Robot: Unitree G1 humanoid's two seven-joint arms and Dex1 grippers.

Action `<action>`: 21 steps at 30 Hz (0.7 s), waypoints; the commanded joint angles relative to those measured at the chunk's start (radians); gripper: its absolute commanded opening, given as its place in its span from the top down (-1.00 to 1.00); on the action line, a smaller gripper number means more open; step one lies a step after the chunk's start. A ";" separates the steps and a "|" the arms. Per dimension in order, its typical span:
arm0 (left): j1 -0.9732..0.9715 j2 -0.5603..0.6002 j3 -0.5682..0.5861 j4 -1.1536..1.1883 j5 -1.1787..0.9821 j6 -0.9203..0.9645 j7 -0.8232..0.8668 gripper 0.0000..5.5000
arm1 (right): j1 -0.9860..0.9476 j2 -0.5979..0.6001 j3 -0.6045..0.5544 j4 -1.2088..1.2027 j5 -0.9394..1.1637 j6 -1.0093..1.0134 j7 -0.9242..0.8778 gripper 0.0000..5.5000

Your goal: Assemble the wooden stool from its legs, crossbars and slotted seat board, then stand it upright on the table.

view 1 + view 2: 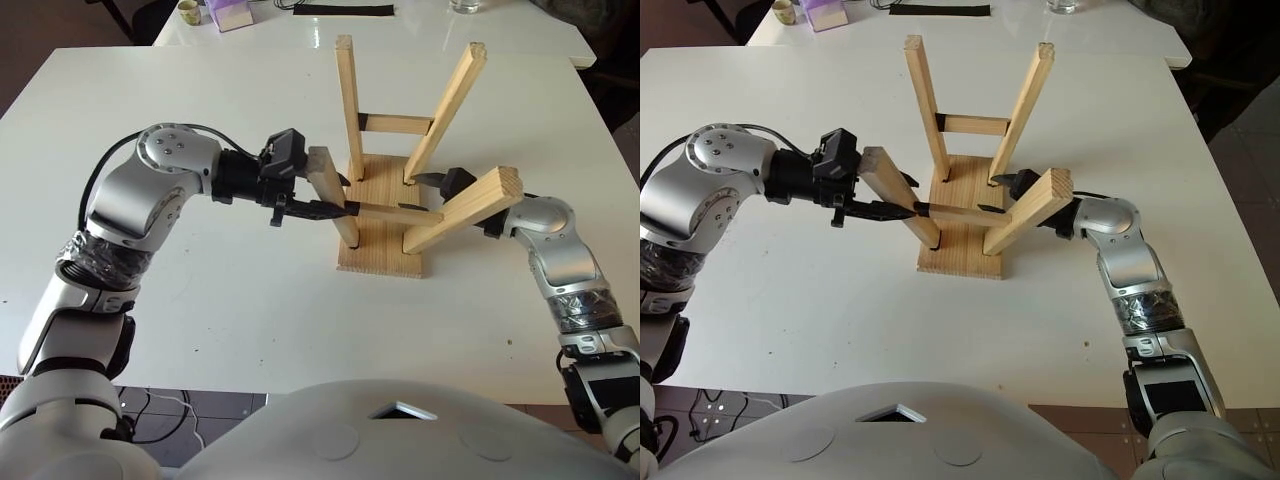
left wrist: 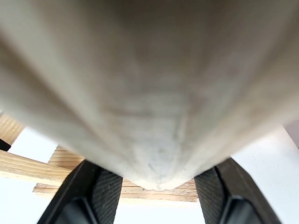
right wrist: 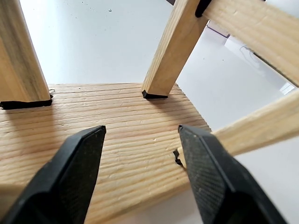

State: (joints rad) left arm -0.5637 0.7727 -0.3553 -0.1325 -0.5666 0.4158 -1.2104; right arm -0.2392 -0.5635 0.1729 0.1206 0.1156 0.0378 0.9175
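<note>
Four legs rise from the seat board [image 1: 380, 258], which lies flat on the white table [image 1: 200, 300] with the stool upside down, midway between the two arms. The far-left leg [image 1: 350, 100] and far-right leg [image 1: 448, 105] stand steep, splaying apart towards their free ends, and are joined by the far crossbar [image 1: 398, 124]. The near-left leg [image 1: 325, 170] leans up and out to the robot's left. The near-right leg [image 1: 470, 205] tilts much lower, its long axis running up and to the right. The near crossbar [image 1: 395, 213] runs across between them.

The left arm is bent at the elbow, forearm level, and the left gripper [image 1: 338, 210] is clamped on the near-left leg, one finger on each side. The right forearm angles inward and the right gripper [image 3: 141, 129] hangs just above the seat board behind the near-right leg, its jaws about half open and holding nothing.
</note>
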 commanded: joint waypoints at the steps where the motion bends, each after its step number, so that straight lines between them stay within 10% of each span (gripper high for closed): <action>1: 0.104 -0.013 -0.199 0.060 0.230 0.071 0.052 0.25 | -0.003 0.044 0.047 -0.004 -0.005 -0.013 0.017 -0.04; 21: 0.181 -0.033 -0.102 -0.052 0.114 0.230 0.313 0.25 | -0.154 0.111 -0.387 -0.652 0.080 0.267 -0.618 -0.04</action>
State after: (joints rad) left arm -0.4892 0.7123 -0.3578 -0.2539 -0.5571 0.4927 -0.9197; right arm -0.2889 -0.4994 -0.2341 -0.3772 0.1536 0.2062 0.3733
